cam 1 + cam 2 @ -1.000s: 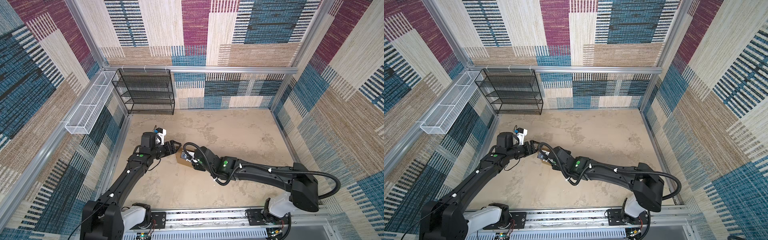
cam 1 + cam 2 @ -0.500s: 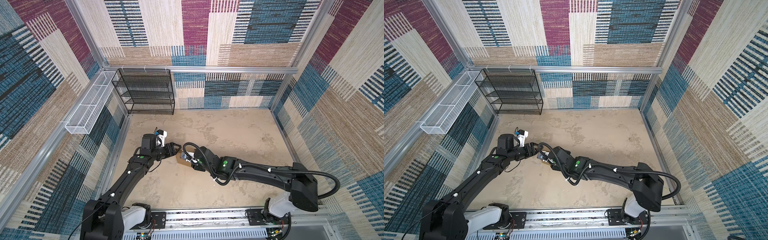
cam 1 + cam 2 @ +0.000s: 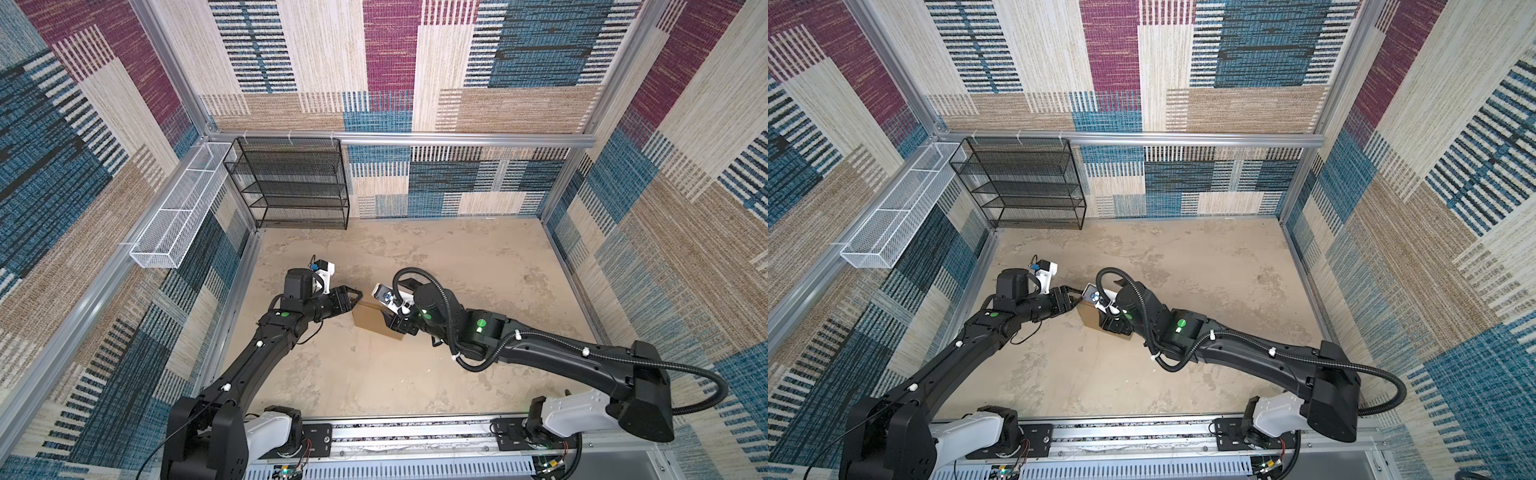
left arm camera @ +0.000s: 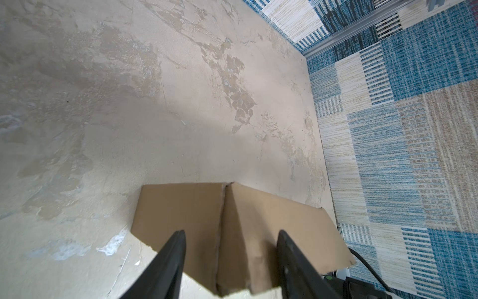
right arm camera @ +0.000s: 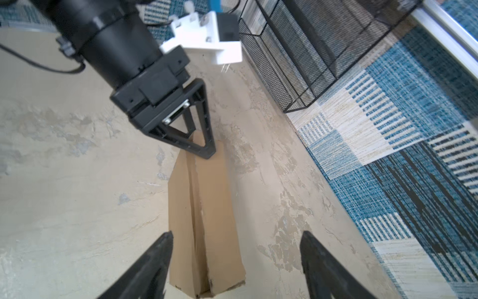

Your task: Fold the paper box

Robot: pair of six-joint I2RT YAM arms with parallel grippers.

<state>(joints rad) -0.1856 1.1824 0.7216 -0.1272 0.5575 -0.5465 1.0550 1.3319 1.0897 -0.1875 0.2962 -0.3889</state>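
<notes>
The paper box is a small brown cardboard piece folded into a long ridge, lying on the floor between my two arms. My left gripper is at its left end. In the left wrist view its jaws stand apart over the box, astride the ridge. The right gripper is wide open at the other end, with the box nearer one finger and touching neither. In both top views its fingertips hide under its wrist. The left gripper also shows in the right wrist view, tips on the box's far end.
A black wire shelf stands at the back left against the wall. A white wire basket hangs on the left wall. Patterned walls close three sides, and a metal rail carrying the arm bases runs along the front.
The right gripper's jaws have spread wider and let go of the box's end. The left gripper has barely moved and its jaws have narrowed somewhat.
</notes>
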